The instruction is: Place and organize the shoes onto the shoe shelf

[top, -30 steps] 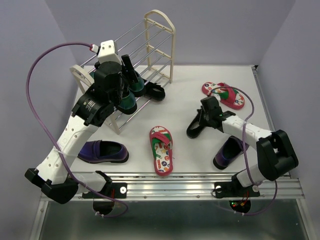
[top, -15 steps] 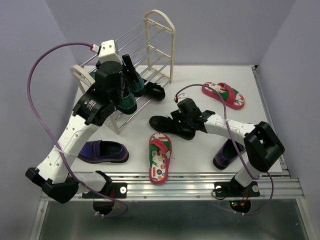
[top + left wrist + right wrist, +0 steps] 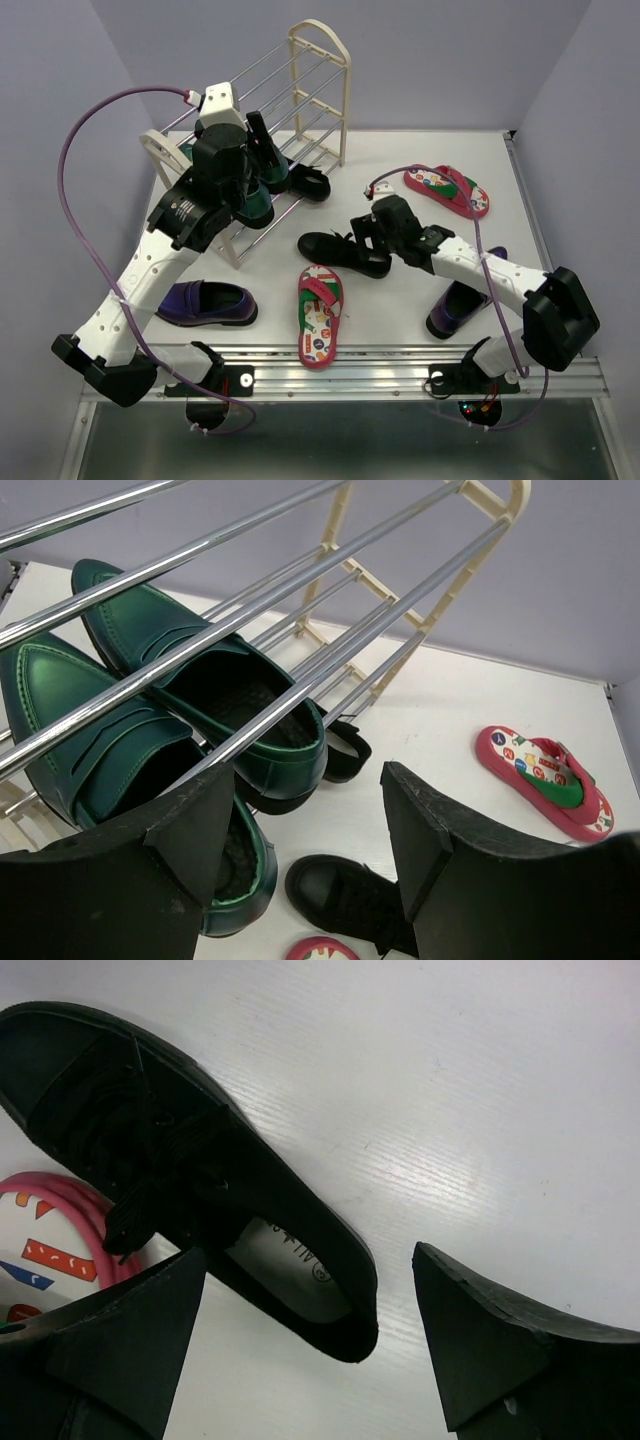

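We are seeing the black shoe (image 3: 343, 253) dragged left to mid-worktop (image 3: 400, 150), still off the shoe shelf (image 3: 344, 110), with the right gripper (image 3: 368, 236) opening wide over its heel and the left gripper (image 3: 308, 772) hanging wide by the shelved green shoes (image 3: 240, 710), so we are suggesting regripping the heel rim squarely.

The glossy dark green loafers (image 3: 190, 695) have black linings. The shoe shelf (image 3: 322, 60) pairs cream plastic arched frames with silvery metal rods. The black strappy shoe (image 3: 200, 1190) has a pale grey insole. The red rubber flip-flop (image 3: 320, 318) near the white surface's (image 3: 400, 150) front edge has a white insole strewn with red, green, blue and yellow shapes. The glossy purple loafer (image 3: 208, 303) by the left edge has a dark inside.
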Motion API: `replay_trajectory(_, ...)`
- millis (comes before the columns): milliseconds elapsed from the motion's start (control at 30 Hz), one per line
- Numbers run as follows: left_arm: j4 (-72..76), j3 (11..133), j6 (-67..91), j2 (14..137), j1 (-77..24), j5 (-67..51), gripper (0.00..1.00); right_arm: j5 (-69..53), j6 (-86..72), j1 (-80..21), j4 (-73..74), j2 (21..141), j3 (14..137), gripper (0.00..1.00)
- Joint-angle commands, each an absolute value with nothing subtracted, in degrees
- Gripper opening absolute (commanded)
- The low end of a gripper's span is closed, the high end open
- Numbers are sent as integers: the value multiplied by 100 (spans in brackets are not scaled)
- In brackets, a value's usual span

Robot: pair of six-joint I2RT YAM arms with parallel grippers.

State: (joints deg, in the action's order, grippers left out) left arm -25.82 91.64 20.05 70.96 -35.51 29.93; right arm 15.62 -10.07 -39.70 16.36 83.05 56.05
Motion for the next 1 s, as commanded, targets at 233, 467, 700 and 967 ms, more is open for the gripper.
replay_trajectory(233,-2303,8965,2030,6908,-3516,2909,71,994,-1670,-3463,1881,7910,5098,86)
replay_trajectory(467,-2276,8938,2057,6882,-3516,2874,71,764,-2055,-3410,1820,8462,5054,70)
replay_trajectory(700,-2303,8956,2065,6856,-3516,2900,71,1396,-2443,-3410,1784,8543,5159,1)
replay_trajectory(967,-2294,8912,2004,6829,-3524,2944,71,1907,-2356,-2892,2039,7990,5493,1)
